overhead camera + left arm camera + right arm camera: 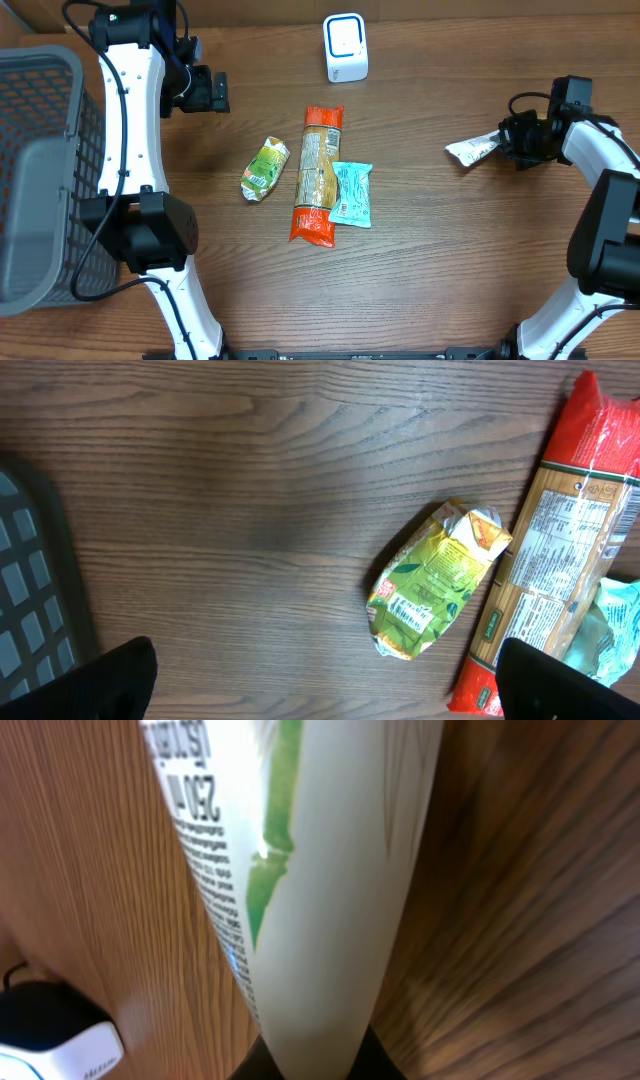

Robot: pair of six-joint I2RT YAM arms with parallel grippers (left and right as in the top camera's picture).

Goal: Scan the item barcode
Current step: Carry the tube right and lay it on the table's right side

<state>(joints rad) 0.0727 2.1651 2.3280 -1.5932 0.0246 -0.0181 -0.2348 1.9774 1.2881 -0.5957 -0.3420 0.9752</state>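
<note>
My right gripper (512, 140) is shut on one end of a white packet (473, 150) at the right of the table. In the right wrist view the white packet (320, 870), with a green stripe and small print, rises from between the pinching jaws of the gripper (318, 1065). The white scanner (346, 47) stands at the back centre, and part of my right arm shows low on the left. My left gripper (205, 92) hangs open at the back left, its fingers (110, 680) spread wide over bare wood with nothing between them.
A green packet (265, 169), a long red pasta pack (318, 175) and a teal packet (351, 194) lie side by side mid-table. The green packet (437, 580) and pasta pack (560, 560) also show under the left wrist. A grey basket (40, 170) stands at the left edge.
</note>
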